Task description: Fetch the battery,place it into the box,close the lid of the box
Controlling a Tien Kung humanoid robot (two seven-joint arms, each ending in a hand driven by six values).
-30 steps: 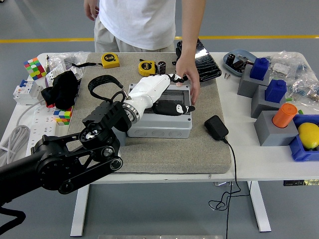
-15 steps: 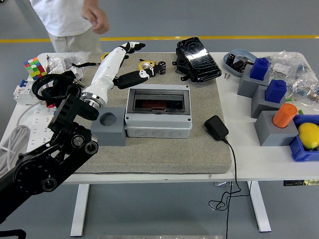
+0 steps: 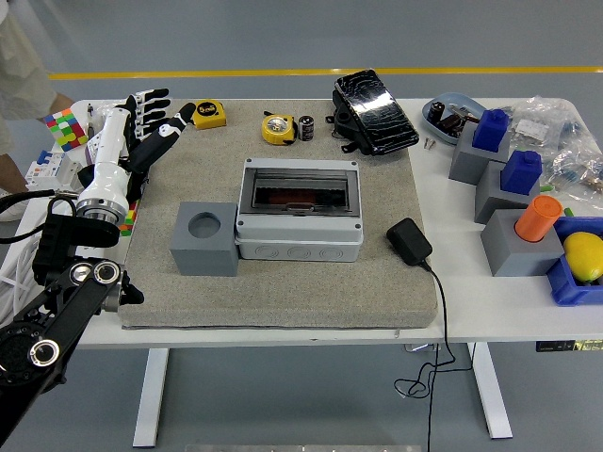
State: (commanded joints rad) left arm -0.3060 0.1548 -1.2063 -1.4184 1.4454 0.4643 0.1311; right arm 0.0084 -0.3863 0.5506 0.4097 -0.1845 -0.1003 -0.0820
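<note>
Battery point(image 3: 306, 128), a small dark cylinder, stood upright on the grey mat point(image 3: 377, 282) at the far side, just beside the yellow tape measure point(image 3: 279, 128) and apart from the box point(image 3: 300, 221). That grey box sat mid-mat with its tinted lid point(image 3: 300, 191) lying flat across the top, so from above it looked closed, though I could not tell whether it was latched, nor whether anything lay inside. A grey block with a round hole point(image 3: 204, 238) touched the box's left side. The left hand point(image 3: 141, 122) hovered at the mat's far-left corner, well apart from both battery and box, its fingers point(image 3: 151, 97) spread and holding nothing; judged from that, the fetch was not yet done. The right hand was out of view. A second yellow tape measure point(image 3: 209, 114) lay between the hand and the battery and seemed the likeliest thing to be brushed on a reach across. A black pouch point(image 3: 375, 111) lay beyond the battery, and a black charger point(image 3: 409, 241) with its cable sat right of the box, clear of that path
</note>
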